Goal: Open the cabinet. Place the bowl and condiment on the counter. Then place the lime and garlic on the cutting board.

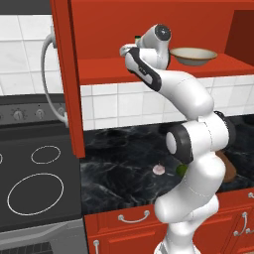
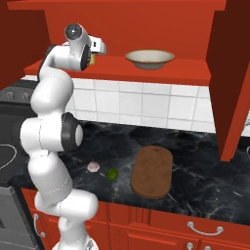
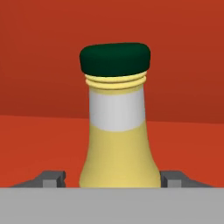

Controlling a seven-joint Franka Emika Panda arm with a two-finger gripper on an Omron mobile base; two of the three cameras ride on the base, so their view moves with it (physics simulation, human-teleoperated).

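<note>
Kitchen: red cabinet (image 2: 122,29) open, black counter (image 2: 195,161) below.
Gripper (image 3: 113,180): fingers on both sides of the condiment (image 3: 116,144) on the shelf — I cannot tell if they squeeze it yet.
Risk: bottle tips if pulled early — loose hold.
Bowl (image 2: 149,59): near, could get bumped.

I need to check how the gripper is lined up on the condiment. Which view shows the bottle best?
The hand view: the condiment stands upright, close and centred, cap to body. In the left base view just its dark cap peeks past the arm; the right base view shows a yellow sliver beside the hand.
</note>
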